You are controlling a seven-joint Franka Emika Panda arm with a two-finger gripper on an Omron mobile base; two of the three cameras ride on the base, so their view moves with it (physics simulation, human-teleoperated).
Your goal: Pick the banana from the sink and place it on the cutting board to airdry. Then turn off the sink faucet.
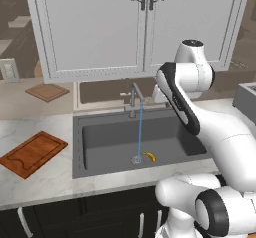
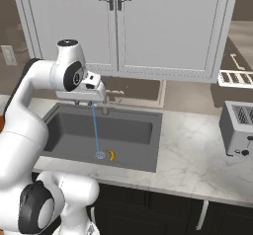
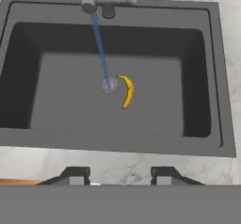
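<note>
Banana (image 3: 127, 91) lies beside the drain (image 3: 109, 84) mid-sink (image 3: 28, 68); gripper (image 3: 120, 173) hovers above the near rim, parted, empty.

Banana (image 3: 127, 91): yellow, darker tip. Sink (image 3: 197, 53): dark grey basin, round pale metal drain (image 3: 109, 84). Faucet (image 1: 134, 99): grey metal; water stream (image 3: 100, 44) blue. Cutting board (image 1: 33, 153): reddish-brown wood. Counter (image 2: 197, 155): white marble, grey veins. Cabinets (image 1: 100, 27): pale grey.

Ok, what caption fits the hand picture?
Water streams onto the drain beside a banana in the sink.
</note>
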